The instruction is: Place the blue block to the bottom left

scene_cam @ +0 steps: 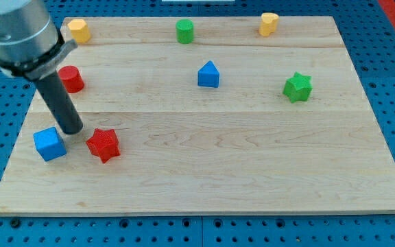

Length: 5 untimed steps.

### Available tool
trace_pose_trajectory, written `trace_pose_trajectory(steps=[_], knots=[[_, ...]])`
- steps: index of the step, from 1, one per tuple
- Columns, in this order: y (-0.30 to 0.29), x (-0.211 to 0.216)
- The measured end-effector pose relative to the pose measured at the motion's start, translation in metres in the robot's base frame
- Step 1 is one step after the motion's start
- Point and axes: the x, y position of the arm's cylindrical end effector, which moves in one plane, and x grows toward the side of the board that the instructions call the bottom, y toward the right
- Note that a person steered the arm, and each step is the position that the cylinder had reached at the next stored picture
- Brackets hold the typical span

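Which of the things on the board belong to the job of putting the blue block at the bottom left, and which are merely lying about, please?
Part of the job:
- blue cube, near the view's bottom left
- my tip, just right of it

Lying about:
- red star
- red cylinder
- blue triangular block
- green star
- green cylinder
- yellow blocks

On the pale, wood-grained surface (pixel 252 171) sit a blue cube (pixel 49 144), a red star (pixel 103 144), a red cylinder (pixel 70 79) and a blue pointed block (pixel 208 75). Near the top edge are a yellow block (pixel 79 30), a green cylinder (pixel 184 31) and another yellow block (pixel 269 24), with a green star (pixel 297 87) toward the right edge. My tool is dark grey at my tip (pixel 73 130).
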Motion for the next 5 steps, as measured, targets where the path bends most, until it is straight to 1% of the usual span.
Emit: trace_pose_trajectory(steps=[1, 2, 3, 5], knots=[[-0.032, -0.003], [-0.013, 0.041], [-0.011, 0.058], [-0.009, 0.058]])
